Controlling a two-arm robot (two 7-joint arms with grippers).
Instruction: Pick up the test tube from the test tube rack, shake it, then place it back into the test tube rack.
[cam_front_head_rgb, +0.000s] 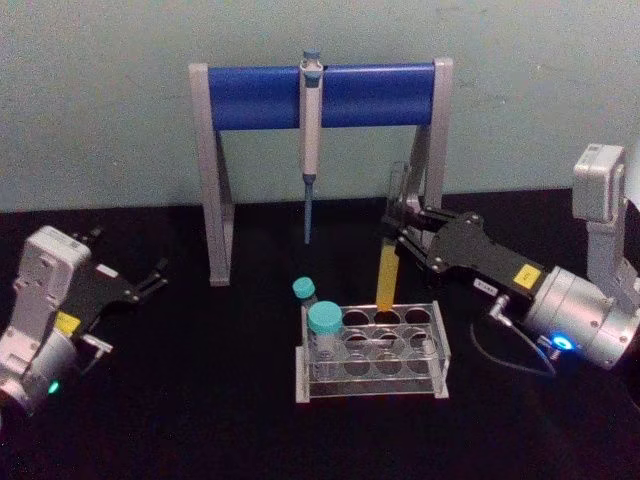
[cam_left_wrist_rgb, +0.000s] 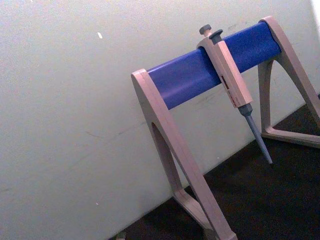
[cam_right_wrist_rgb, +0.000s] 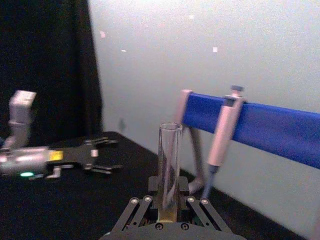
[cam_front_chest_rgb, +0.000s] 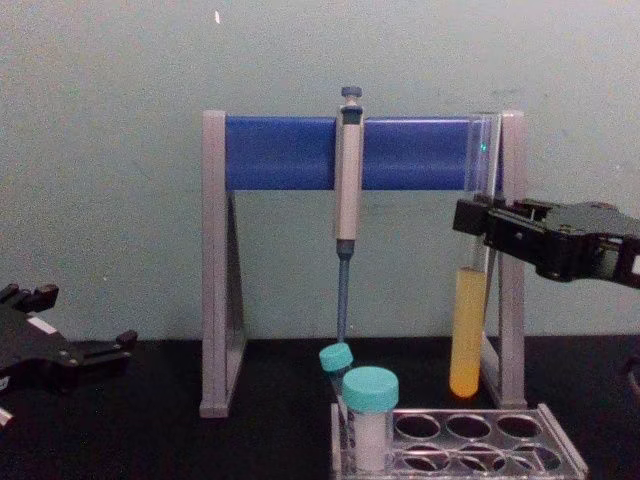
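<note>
Test tube upright, yellow liquid in its lower part, bottom hanging just above the rack back row. Right gripper clenched on the upper glass, close to the pipette stand right leg. Two teal-capped vials sit in the rack's left column. Left gripper splayed open, well apart over bare black table.

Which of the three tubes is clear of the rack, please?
The uncapped test tube of yellow liquid, held by the right gripper above the test tube rack; both teal-capped vials sit in it.
</note>
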